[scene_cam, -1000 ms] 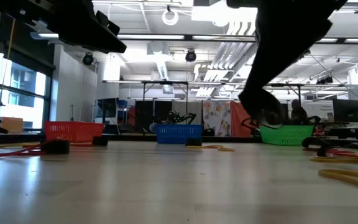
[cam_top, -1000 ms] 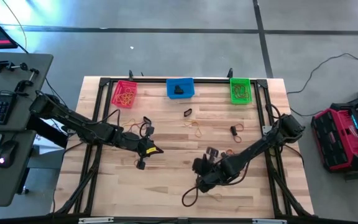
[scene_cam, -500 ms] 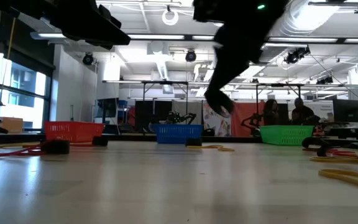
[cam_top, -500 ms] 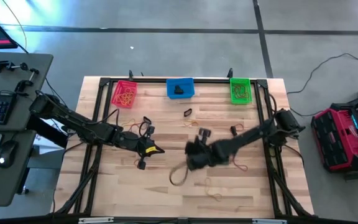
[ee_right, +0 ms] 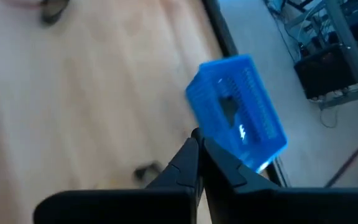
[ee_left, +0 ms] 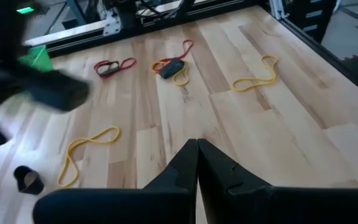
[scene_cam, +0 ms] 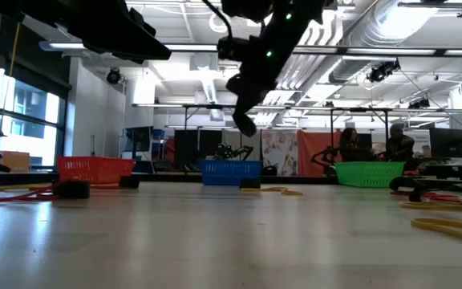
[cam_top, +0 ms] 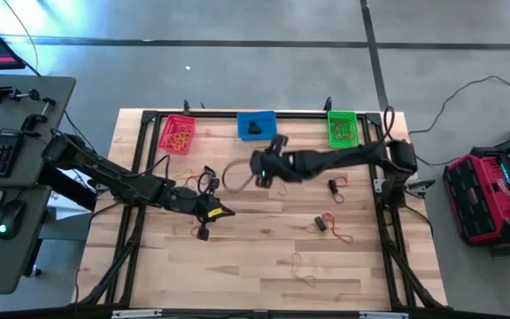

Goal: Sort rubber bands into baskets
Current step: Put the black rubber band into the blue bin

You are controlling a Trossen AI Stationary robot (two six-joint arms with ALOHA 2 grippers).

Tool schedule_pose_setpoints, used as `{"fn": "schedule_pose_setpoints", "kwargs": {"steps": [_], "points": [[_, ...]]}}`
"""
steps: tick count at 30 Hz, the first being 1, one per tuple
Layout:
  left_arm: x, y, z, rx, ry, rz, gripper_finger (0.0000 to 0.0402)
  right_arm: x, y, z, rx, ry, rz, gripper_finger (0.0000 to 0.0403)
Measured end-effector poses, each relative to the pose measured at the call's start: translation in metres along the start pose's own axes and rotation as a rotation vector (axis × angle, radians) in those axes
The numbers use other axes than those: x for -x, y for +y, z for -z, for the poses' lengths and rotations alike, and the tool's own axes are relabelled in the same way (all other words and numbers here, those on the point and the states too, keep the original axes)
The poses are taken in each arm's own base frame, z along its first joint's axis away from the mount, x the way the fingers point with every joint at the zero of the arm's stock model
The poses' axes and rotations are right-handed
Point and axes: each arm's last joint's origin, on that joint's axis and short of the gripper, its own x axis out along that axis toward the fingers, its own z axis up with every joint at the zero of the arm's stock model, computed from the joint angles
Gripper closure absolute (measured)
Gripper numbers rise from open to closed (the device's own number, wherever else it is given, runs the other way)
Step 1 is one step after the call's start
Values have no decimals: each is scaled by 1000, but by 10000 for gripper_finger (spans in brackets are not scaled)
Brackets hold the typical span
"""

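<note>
Overhead, the right arm's shut fingers (cam_top: 257, 168) dangle a tan rubber band (cam_top: 235, 176) near the blue basket (cam_top: 257, 125)

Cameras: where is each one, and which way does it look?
High view: above, looking down on the table; both arms show.
Low view: at tabletop height, looking across at the blue basket; arms show overhead.
Left wrist view: on the left arm, facing bands; left gripper shut.
Right wrist view: on the right arm, facing the blue basket; right gripper shut.
Shared: the blue basket.
</note>
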Motion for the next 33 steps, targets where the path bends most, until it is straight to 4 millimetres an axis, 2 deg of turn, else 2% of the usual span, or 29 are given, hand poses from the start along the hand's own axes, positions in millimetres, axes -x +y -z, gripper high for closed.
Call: {"fn": "schedule_pose_setpoints", "kwargs": {"steps": [6, 12, 18, 23, 29, 33], "points": [[-1, 0, -2, -23, -20, -4, 401, -38, -48, -1, -133, -86, 4, 403], [-2, 4, -2, -20, -20, -18, 401, -72, -80, 22, -246, -130, 2, 403], [-3, 8, 9, 8, -124, 8, 401, -91, -98, 41, -322, -184, 13, 403], [-2, 9, 20, 24, -168, 2, 401, -101, -108, 56, -395, -164, -28, 403], [-2, 10, 21, 36, -179, 1, 401, -106, -114, 64, -467, -162, -107, 400], [-2, 10, 21, 42, -181, 1, 401, -106, -114, 64, -480, -156, -73, 381]]}}
